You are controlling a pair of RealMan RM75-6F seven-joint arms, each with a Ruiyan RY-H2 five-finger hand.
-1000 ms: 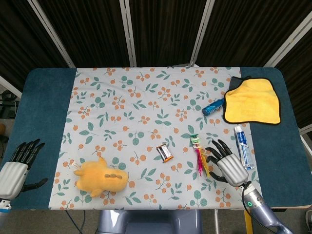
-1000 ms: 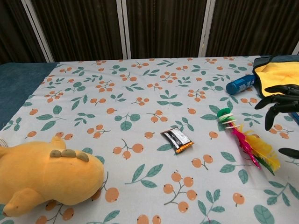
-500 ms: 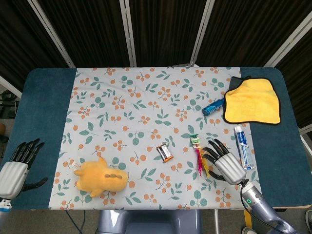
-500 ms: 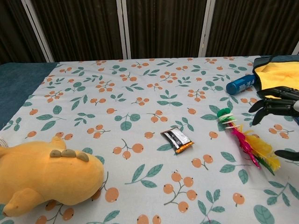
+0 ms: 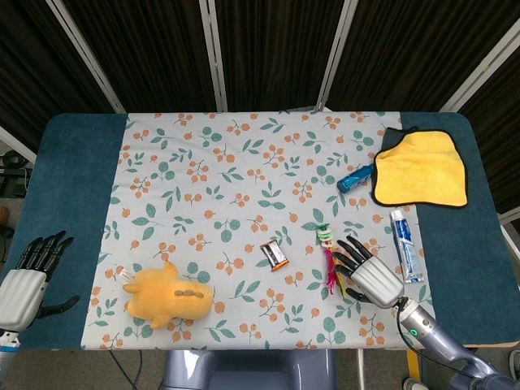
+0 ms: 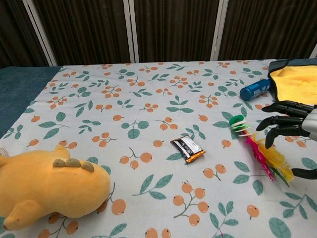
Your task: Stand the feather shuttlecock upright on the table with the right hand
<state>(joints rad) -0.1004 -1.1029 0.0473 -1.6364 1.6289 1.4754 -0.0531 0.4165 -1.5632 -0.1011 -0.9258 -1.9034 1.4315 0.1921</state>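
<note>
so the pink-and-yellow feather shuttlecock with the green disc base (image 5: 330, 253) lies flat at lower right of the floral surface (image 5: 244, 187), base pointing up-frame, the right hand (image 5: 370, 276) hovering just beside its feathers, fingers (image 6: 275, 122) spread, empty.

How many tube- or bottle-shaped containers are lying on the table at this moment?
2. The blue bottle lies just left of the yellow cloth; the toothpaste tube lies below the cloth, near the table's right edge. Nothing suggests more.
</note>
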